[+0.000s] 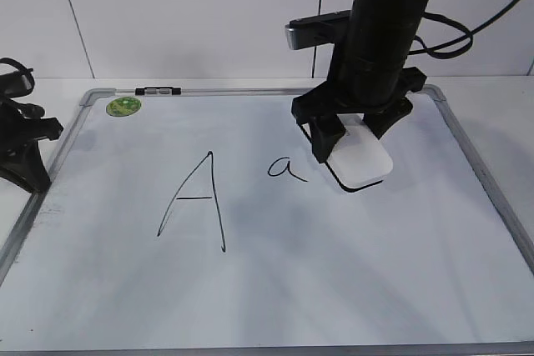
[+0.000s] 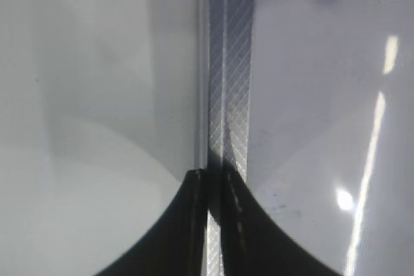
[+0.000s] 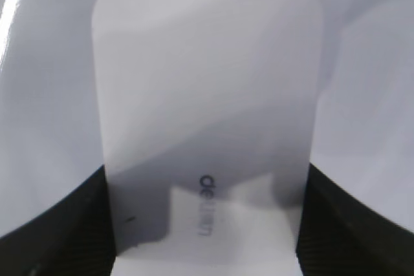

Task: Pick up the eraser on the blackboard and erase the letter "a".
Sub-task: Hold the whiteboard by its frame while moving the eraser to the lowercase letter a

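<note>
The white eraser (image 1: 363,162) lies on the blackboard (image 1: 334,273), right of the small handwritten letter "a" (image 1: 284,168). My right gripper (image 1: 350,141) stands straight down over the eraser, with a finger pressed against each long side. In the right wrist view the eraser (image 3: 207,95) fills the frame between the gripper's (image 3: 204,224) black fingers, grey lettering showing, with the board (image 3: 45,95) beneath. My left gripper (image 1: 29,177) rests at the board's left edge. In the left wrist view it (image 2: 213,179) is shut and empty over the metal frame (image 2: 226,63).
A large uppercase "A" (image 1: 196,202) is drawn left of the "a". A round green sticker (image 1: 123,106) and a small black-and-white marker (image 1: 158,90) sit at the board's top left. The right arm and its cables rise above the eraser.
</note>
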You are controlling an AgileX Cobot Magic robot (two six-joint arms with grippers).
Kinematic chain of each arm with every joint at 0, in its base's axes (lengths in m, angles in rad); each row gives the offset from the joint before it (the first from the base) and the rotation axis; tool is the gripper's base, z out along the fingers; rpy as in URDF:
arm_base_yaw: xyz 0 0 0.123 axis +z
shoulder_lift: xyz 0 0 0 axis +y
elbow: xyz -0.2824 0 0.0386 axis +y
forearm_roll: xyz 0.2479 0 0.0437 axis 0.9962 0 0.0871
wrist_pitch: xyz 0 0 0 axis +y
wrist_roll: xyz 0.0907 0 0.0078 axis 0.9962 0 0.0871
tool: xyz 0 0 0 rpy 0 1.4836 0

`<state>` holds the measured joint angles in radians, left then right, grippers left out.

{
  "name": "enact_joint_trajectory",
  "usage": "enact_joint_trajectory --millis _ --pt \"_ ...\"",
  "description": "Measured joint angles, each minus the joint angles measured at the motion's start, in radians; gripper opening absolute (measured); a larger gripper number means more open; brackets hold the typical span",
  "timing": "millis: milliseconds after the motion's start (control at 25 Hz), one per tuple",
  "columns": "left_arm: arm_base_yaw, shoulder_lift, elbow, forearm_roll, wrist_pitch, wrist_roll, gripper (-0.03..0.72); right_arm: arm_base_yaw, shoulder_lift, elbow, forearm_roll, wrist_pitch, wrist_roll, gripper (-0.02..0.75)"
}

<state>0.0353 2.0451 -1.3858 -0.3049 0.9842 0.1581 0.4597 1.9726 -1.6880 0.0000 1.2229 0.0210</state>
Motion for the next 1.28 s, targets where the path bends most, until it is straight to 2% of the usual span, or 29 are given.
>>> enact_joint_trajectory --millis 280,840,1280 --pt "0.0 0.0 0.0 -0.006 0.004 0.0 0.017 0.0 0.016 -0.008 0.0 0.0 0.0 0.54" --pt "0.0 0.0 0.0 -0.008 0.008 0.0 0.017 0.0 0.196 -0.165 -0.014 0.0 0.003 0.54" --pt "0.0 0.0 0.0 -0.01 0.009 0.0 0.017 0.0 0.27 -0.224 -0.03 0.0 0.006 0.54"
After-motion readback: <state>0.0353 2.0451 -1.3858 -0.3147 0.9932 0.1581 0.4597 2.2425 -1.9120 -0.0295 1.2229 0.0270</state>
